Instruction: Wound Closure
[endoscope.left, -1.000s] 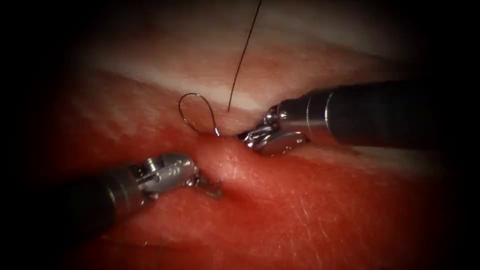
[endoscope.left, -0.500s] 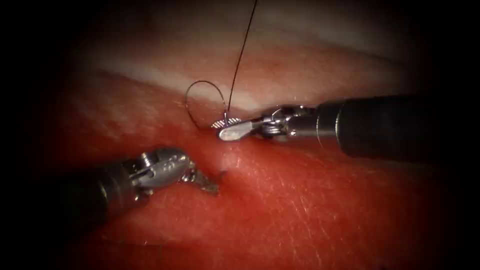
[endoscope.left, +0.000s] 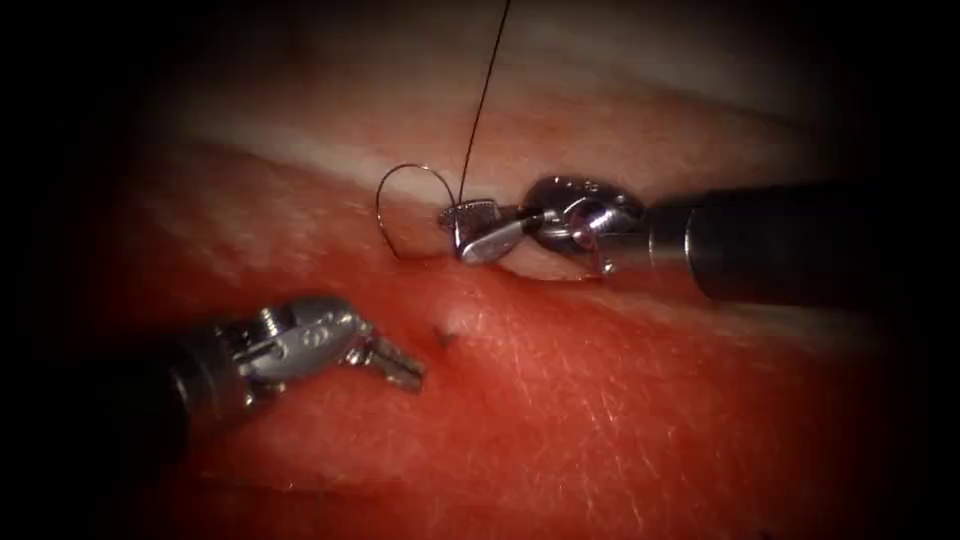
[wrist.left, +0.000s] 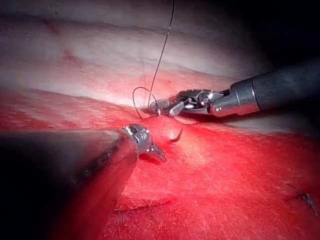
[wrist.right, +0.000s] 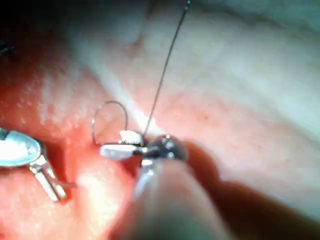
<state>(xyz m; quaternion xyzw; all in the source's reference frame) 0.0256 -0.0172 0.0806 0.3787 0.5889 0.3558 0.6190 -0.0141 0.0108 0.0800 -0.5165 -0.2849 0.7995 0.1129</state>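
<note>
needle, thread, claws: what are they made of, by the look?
Needle: thin bright wire that glints, likely steel. One end is in the tissue; its thread end lies between the right claw's open jaws. Thread: dark matte single strand, probably synthetic. Both claws: shiny ridged metal, probably steel. The left claw is slightly open, holding nothing.

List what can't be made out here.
- Thin curved steel needle: middle buried in red pork tissue, endoscope view, beside empty left end effector.
- Right end effector: grips needle or thin dark thread? Too small, endoscope view; blurred, right wrist view.
- Thread's upper end: cut off by endoscope view's edge.
</note>
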